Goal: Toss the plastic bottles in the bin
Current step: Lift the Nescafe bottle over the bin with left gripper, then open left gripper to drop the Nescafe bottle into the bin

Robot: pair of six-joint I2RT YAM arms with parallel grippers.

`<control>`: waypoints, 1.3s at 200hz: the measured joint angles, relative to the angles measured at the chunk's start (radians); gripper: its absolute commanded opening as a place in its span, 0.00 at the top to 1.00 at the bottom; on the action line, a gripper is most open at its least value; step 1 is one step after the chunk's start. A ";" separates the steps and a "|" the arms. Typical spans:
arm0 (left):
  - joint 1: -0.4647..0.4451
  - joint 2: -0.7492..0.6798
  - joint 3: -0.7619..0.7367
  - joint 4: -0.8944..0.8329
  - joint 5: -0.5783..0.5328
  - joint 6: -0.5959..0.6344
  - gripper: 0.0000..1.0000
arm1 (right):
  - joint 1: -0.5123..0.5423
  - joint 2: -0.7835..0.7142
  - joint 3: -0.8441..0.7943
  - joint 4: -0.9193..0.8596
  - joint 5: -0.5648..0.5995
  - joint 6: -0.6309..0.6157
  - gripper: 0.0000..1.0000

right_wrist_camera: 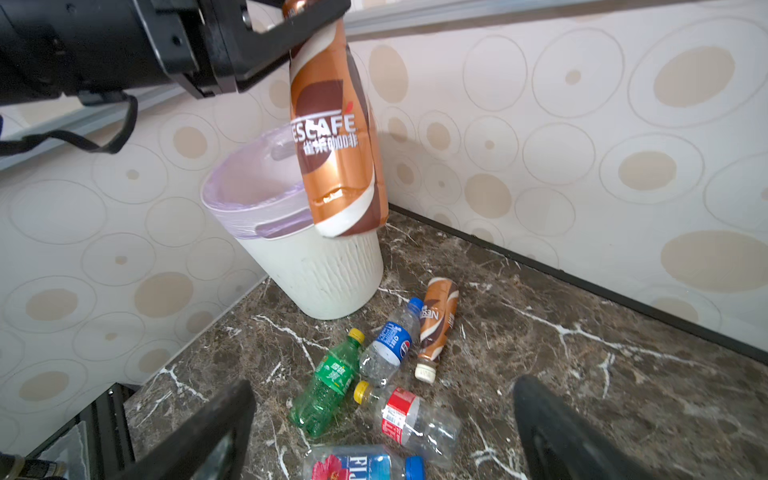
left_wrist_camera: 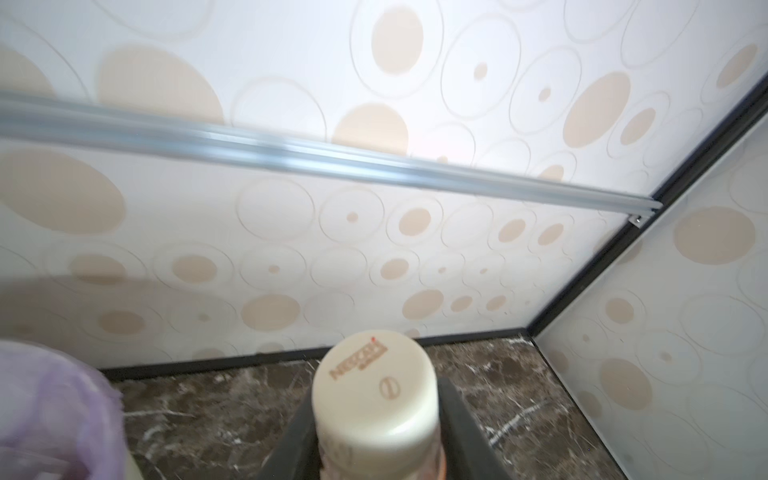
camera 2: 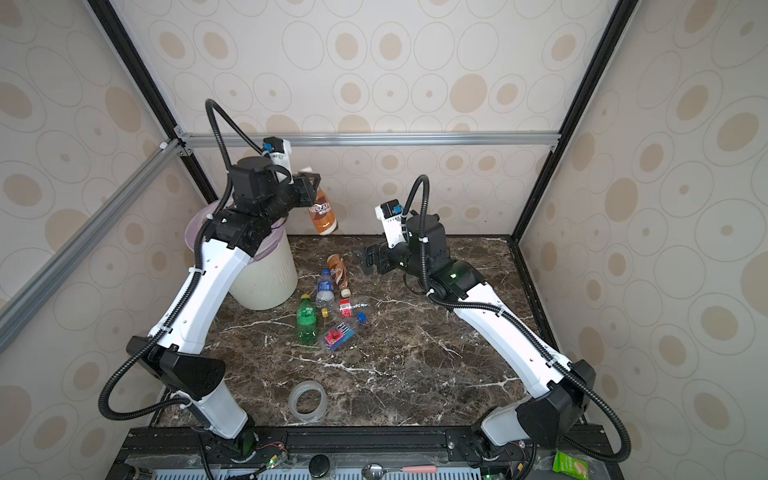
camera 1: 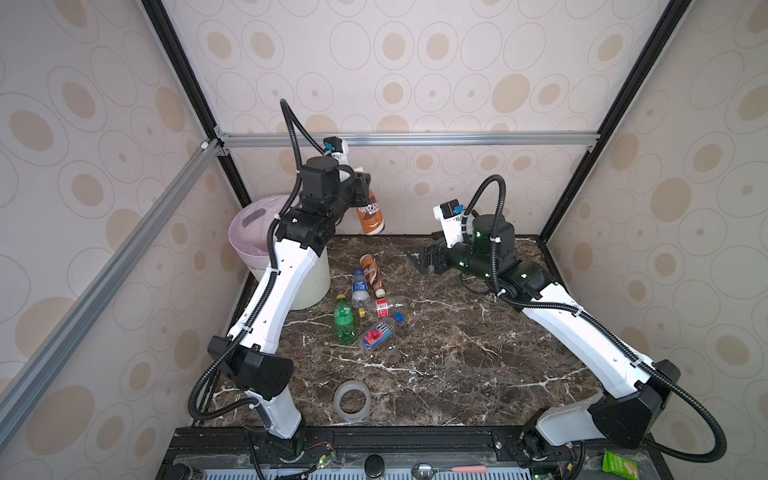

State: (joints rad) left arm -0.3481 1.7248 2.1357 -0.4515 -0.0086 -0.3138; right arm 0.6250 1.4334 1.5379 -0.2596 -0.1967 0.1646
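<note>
Aloft, left hand (camera 1: pixel 365 185) gripping brown bottle (camera 1: pixel 370 214), right hand (camera 1: pixel 417 261) agape

We saw a dark brown worktop (camera 1: pixel 457 353) veined in white, walls (camera 1: pixel 415 75) of cream patterned with beige ovals and thin rings, and a cream-white bin (camera 1: pixel 316 282) lined in pale lilac. The held bottle (camera 1: pixel 370 214) and the lying wrapped bottle (camera 1: pixel 371 272) wore orange-brown and cream swirls; the green bottle (camera 1: pixel 344 321) had a yellow cap, while the blue-labelled bottle (camera 1: pixel 360 286), red-labelled bottle (camera 1: pixel 383 307) and flower-labelled bottle (camera 1: pixel 376 336) were clear.
</note>
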 measured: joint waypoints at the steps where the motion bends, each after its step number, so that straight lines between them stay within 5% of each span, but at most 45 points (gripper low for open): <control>1: 0.000 0.000 0.004 -0.001 -0.003 0.003 0.69 | 0.000 0.002 0.003 0.003 -0.003 -0.001 0.00; 63: 0.006 -0.060 0.044 -0.001 -0.271 0.235 0.72 | 0.004 0.111 0.150 0.078 -0.126 -0.043 0.00; 100: 0.006 -0.174 -0.104 0.143 -0.420 0.392 0.72 | 0.006 0.119 0.196 0.080 -0.138 -0.069 0.00; 166: 0.070 -0.266 -0.223 0.344 -0.517 0.485 0.69 | 0.006 0.119 0.201 0.054 -0.116 -0.100 0.00; 197: 0.168 -0.167 -0.245 0.264 -0.521 0.412 0.41 | 0.006 0.119 0.195 0.039 -0.113 -0.103 0.00; 213: 0.202 -0.076 -0.201 0.171 -0.514 0.380 0.02 | 0.006 0.118 0.186 0.035 -0.111 -0.103 0.00; 260: 0.165 -0.096 -0.204 0.066 -0.393 0.288 0.01 | 0.007 0.119 0.164 0.016 -0.095 -0.103 0.00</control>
State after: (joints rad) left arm -0.1833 1.6291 1.9316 -0.3855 -0.4019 -0.0257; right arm 0.6319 1.5520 1.7023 -0.2436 -0.2913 0.0620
